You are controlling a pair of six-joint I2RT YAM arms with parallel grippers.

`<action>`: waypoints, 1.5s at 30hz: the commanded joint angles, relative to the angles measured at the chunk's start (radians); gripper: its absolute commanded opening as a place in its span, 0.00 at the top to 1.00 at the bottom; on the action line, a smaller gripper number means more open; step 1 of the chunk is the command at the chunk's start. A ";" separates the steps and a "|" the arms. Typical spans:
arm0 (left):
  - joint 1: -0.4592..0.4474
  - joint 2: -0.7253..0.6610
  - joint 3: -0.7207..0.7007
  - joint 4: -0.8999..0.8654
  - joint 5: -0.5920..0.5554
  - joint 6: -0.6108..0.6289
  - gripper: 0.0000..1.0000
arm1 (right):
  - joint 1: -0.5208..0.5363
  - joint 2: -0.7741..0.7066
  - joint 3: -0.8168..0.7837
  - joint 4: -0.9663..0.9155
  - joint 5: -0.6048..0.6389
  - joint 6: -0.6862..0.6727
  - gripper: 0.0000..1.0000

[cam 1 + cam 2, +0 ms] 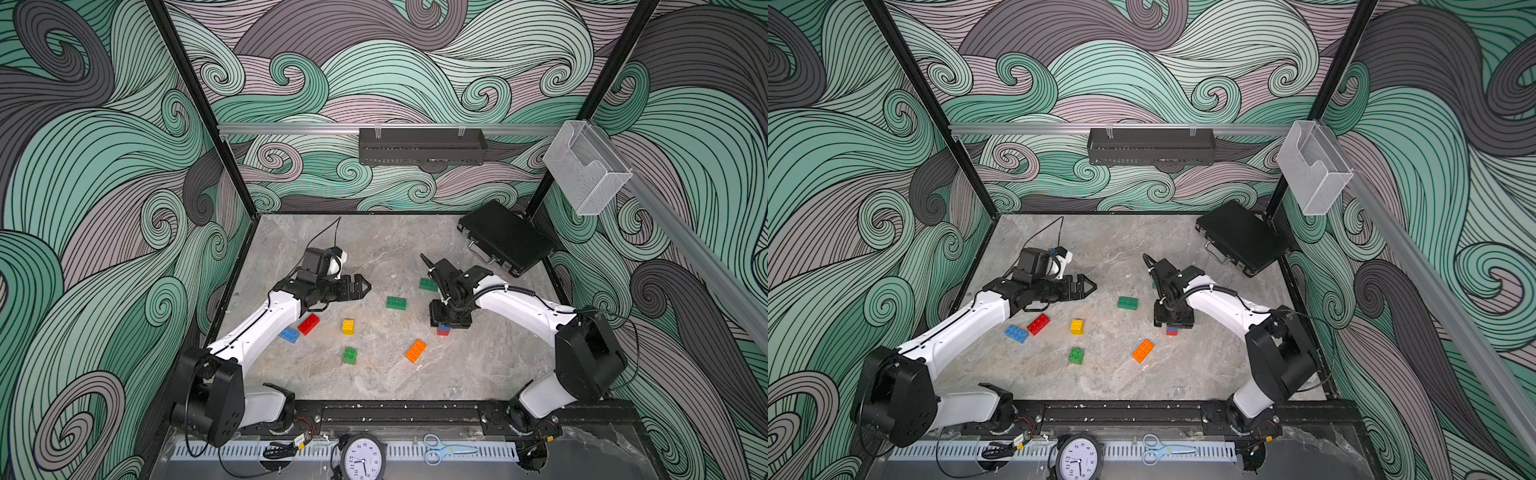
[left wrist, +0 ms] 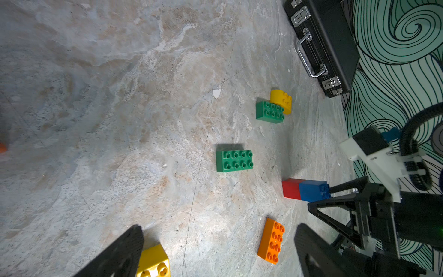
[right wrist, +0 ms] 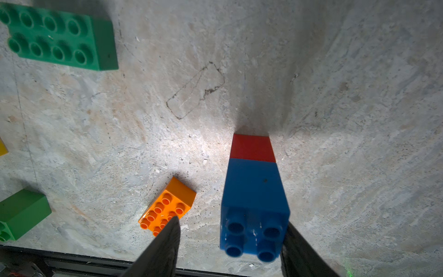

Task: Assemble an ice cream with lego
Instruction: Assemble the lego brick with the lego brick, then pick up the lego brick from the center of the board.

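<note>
**Stack.** The blue brick (image 3: 254, 203) sits studs-up on the red brick (image 3: 253, 148), upright on the table (image 1: 374, 386), on your right-arm side. I judge this the start of the ice cream: a narrow column to carry wider pieces.

**Right jaws.** They come from straight above and straddle the blue brick, partly open. One finger (image 3: 163, 244) stands clear of the brick with table showing between. The other lies against or just beside the opposite face. That is no clamp, so the stack stands by itself. Approaching by the sides leaves all four studs free.

**Left jaws.** Wide and empty, hovering over the table well apart from the stack. This probably keeps you out of the right arm's way.

**Loose stock.**
- Lying singly, each with room for a grasp:
  - green oblong brick (image 1: 396, 303)
  - orange oblong brick (image 1: 415, 350)
  - yellow square brick (image 1: 348, 326)
  - green square brick (image 1: 350, 355)
  - red oblong brick (image 1: 308, 324)
  - blue oblong brick (image 1: 289, 334)
- The yellow round-topped brick (image 2: 281, 100) touches a second green oblong brick (image 2: 269, 112). Expect to part those two first.

**Writing.**
- The clock (image 1: 363, 459) shows numerals one to twelve; its small print is unreadable.
- No brand is legible on the bricks, the black case (image 1: 507, 237) or the scissors (image 1: 446, 450).
</note>
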 commanded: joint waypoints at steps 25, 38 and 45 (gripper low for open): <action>-0.008 -0.112 -0.010 -0.174 -0.028 -0.025 0.02 | 0.328 -0.063 0.102 -0.096 0.046 -0.371 0.08; 0.054 -0.088 0.001 -0.194 0.039 -0.009 0.01 | 0.350 0.123 0.092 0.027 0.048 -0.453 0.07; 0.090 -0.114 -0.033 -0.142 0.087 -0.040 0.02 | 0.350 0.153 0.044 0.086 0.054 -0.424 0.10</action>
